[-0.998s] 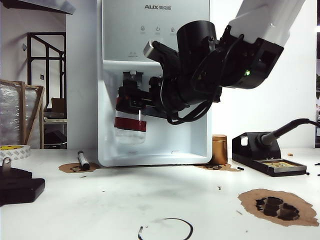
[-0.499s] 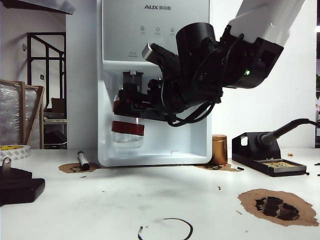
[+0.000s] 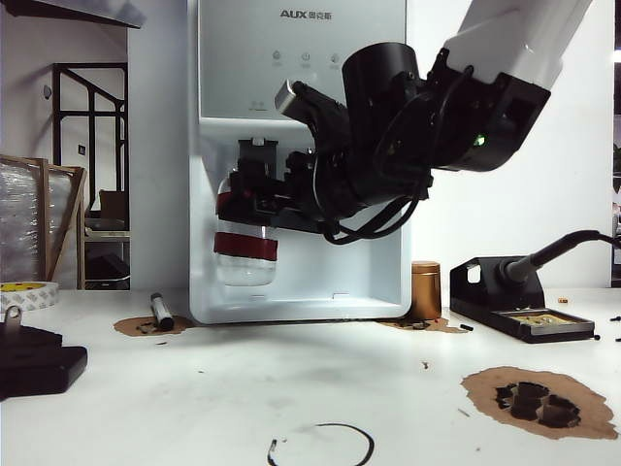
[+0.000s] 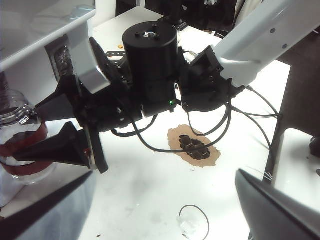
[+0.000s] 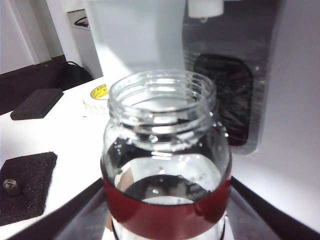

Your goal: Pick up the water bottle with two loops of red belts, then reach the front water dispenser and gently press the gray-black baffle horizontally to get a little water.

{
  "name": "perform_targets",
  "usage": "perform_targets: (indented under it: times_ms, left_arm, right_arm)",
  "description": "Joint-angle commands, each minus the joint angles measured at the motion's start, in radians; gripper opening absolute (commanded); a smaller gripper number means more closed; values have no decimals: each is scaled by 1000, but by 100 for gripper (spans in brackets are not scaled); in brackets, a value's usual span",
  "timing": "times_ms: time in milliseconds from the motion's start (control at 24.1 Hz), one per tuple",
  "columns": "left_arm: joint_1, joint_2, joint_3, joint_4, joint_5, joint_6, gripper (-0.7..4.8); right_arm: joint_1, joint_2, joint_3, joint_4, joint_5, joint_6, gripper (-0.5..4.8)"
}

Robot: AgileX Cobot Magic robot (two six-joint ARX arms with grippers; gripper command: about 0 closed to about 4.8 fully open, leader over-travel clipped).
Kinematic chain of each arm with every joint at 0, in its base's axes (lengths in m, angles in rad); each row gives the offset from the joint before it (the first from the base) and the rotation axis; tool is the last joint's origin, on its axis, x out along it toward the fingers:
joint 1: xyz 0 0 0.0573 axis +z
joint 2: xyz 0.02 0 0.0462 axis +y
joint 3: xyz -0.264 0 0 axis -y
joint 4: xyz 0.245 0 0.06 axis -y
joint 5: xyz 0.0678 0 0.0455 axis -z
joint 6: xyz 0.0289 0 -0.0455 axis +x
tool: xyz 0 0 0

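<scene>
The right hand (image 3: 254, 199) grips the water bottle (image 3: 245, 243) by its body between its two dark fingers (image 4: 55, 150), holding it upright and clear of the table (image 3: 291, 388), inside the recessed bay of the water dispenser (image 3: 301, 97) at about 10 o'clock from the exterior view's centre. The bottle's open mouth sits just below the white spout (image 5: 205, 8). The left hand (image 4: 165, 210) hangs well back with its jaws spread wide, holding nothing.
</scene>
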Motion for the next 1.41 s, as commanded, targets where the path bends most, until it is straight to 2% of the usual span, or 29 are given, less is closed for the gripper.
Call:
perform_targets:
  times_ms: [42,208,457,831,1205,1413]
  left_arm:
    - [0,-3,5,4,3,4,479]
    - [0,-3,5,4,0,8,479]
    - [1,-3,5,0,-1,8,479]
    - [1,-3,5,0,-14,11,479]
    - [1,-2,5,0,-23,12,479]
    - [1,-2,5,3,-23,12,479]
  right_arm:
    - [0,-44,8,-43,18,-55,149]
    - [0,-93,8,-66,19,-86,119]
    - [2,-116,-14,-98,1,-69,119]
    - [6,-174,-186,28,-8,-21,115]
    - [19,-276,-277,41,-8,-18,115]
    - [34,-284,-344,107,-8,1,115]
